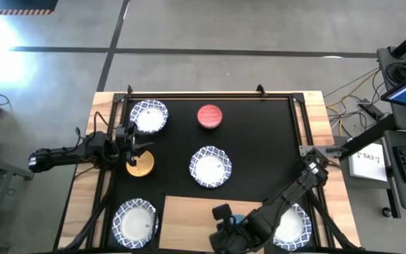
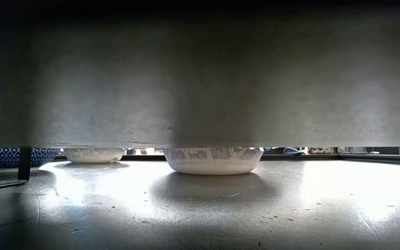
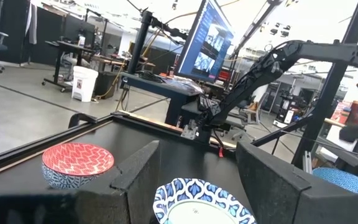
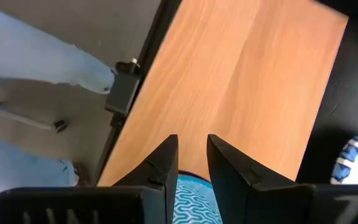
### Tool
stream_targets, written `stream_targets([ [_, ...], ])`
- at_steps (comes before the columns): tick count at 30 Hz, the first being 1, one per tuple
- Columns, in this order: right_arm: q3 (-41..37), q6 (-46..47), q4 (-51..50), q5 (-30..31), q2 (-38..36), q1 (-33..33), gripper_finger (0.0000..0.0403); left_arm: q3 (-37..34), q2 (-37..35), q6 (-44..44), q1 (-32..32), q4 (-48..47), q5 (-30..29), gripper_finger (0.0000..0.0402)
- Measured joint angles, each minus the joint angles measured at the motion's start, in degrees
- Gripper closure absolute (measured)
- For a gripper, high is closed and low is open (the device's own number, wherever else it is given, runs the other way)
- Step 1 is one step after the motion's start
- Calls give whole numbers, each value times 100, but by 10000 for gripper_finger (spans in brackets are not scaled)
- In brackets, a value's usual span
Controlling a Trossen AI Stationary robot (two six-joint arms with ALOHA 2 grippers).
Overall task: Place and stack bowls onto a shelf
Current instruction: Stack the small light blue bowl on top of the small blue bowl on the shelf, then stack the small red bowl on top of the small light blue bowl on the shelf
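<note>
- Two claws at work above the desk (image 1: 83,212): right claw (image 4: 192,163) low over the near end of the shelf (image 4: 241,81), left claw (image 1: 138,145) well apart at the far left.
- Right claw: fingers nearly together, holding nothing, above a blue bowl (image 4: 188,202) with a wavy pattern; bowl resting on the board directly beneath the fingers, mostly hidden by them.
- Shelf: bare light-wood board stretching away ahead of the right claw, long axis running on from the fingertips toward the board's other end; bowl already down on the wood.
- Left claw: fingers (image 3: 135,171) spread wide, gripping nothing; yellow bowl (image 1: 141,165) just below it, a white bowl with blue rim (image 3: 201,202) straight ahead between the fingers, red bowl (image 3: 78,163) off to one side of it.
- Nearer arm for the shelf: clearly the right; left arm well off from the board.
- Other white bowls (image 1: 134,221) beside the shelf's ends, one partly under the right arm.
</note>
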Motion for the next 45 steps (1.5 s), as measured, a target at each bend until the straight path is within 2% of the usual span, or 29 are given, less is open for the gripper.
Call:
stream_targets([
  [8,-7,-40,-9,-399,302,-129,335,0,0,1,0,0,0,208],
  [32,93,364,-489,-563,499,-193,335,0,0,0,0,-2,3,208],
  [38,495,81,-500,-481,471,-231,335,0,0,1,0,-2,2,208],
  [42,745,6,-833,38,438,-351,335,0,0,1,0,-2,3,208],
  [45,810,9,-1140,109,429,-564,331,0,0,1,0,-2,4,208],
])
